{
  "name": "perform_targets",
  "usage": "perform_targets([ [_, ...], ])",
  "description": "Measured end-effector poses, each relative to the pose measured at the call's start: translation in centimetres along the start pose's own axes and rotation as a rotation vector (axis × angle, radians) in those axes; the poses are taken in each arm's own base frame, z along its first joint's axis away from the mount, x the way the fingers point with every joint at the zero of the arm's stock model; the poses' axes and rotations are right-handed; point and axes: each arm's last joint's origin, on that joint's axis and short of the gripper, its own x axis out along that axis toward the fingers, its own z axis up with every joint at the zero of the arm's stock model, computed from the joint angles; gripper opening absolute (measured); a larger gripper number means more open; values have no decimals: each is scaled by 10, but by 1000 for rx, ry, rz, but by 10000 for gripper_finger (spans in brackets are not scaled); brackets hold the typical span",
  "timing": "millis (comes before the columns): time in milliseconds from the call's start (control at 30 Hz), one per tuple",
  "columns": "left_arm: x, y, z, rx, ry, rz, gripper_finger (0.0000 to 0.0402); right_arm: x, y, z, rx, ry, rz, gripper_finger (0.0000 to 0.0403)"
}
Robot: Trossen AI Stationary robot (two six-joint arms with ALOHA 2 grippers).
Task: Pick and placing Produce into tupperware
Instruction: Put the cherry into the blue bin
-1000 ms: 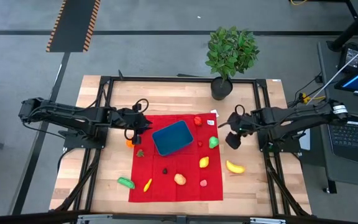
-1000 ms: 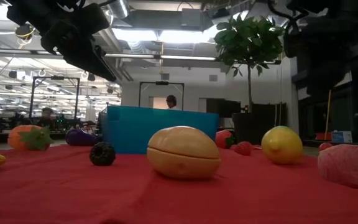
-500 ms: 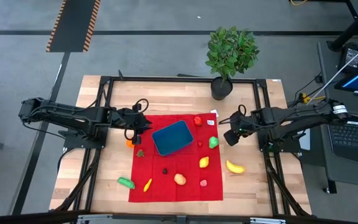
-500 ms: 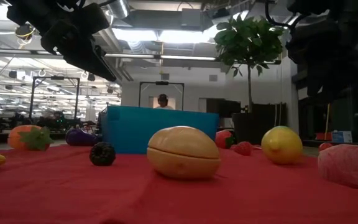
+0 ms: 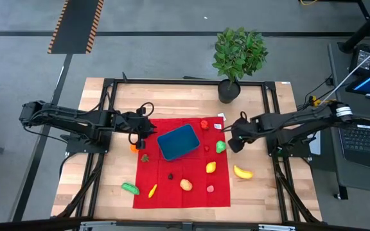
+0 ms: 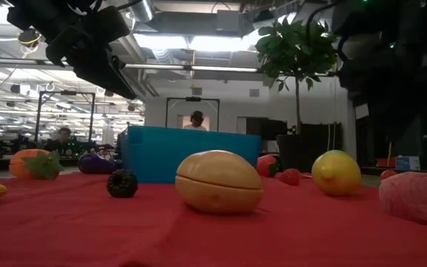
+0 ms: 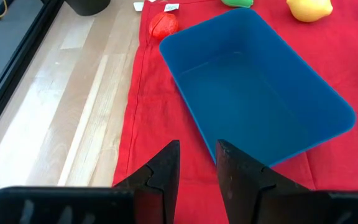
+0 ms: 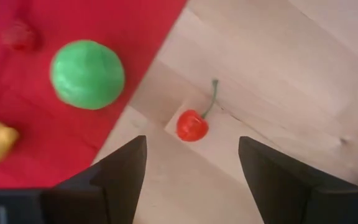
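Note:
The blue tupperware [image 5: 178,142] rests on its base on a red cloth [image 5: 182,168], with no produce showing in it in the left wrist view [image 7: 260,99]. Produce lies scattered around it: a green fruit [image 5: 220,146], a lemon [image 5: 211,167], a banana [image 5: 242,172], a tan fruit [image 6: 219,182] and others. My right gripper [image 5: 233,142] hangs open just off the cloth's right edge. In the right wrist view its fingers [image 8: 191,148] stand on either side of a red cherry [image 8: 192,126] lying on the bare wood, without touching it. My left gripper [image 5: 143,131] waits left of the tupperware, open by a narrow gap [image 7: 197,155].
A potted plant [image 5: 238,54] stands at the table's far edge, behind the right gripper. An orange fruit [image 5: 133,147] and a strawberry [image 5: 145,157] lie below the left gripper. The green fruit [image 8: 87,73] sits on the cloth close to the cherry. Bare wood lies right of the cloth.
My right gripper has come down a little and turned, still just off the cloth's right edge near the green fruit. The left arm and all produce have kept still.

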Motion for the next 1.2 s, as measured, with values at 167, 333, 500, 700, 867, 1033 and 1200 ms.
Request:
perform_targets([
  [167,0,0,0,0,0,0,96,11,4,1,0,32,-49,256],
  [333,0,0,0,0,0,0,96,20,7,1,21,56,-82,256],
  [500,0,0,0,1,2,0,96,29,11,3,21,64,-94,256],
  [700,0,0,-1,3,13,-1,96,40,14,3,27,109,-123,256],
  [867,0,0,-3,6,27,-2,96,47,15,3,47,125,-153,256],
  [1033,0,0,-3,5,27,-2,96,52,18,4,48,118,-140,256],
  [1200,0,0,-3,5,26,-2,96,55,20,5,65,115,-136,256],
])
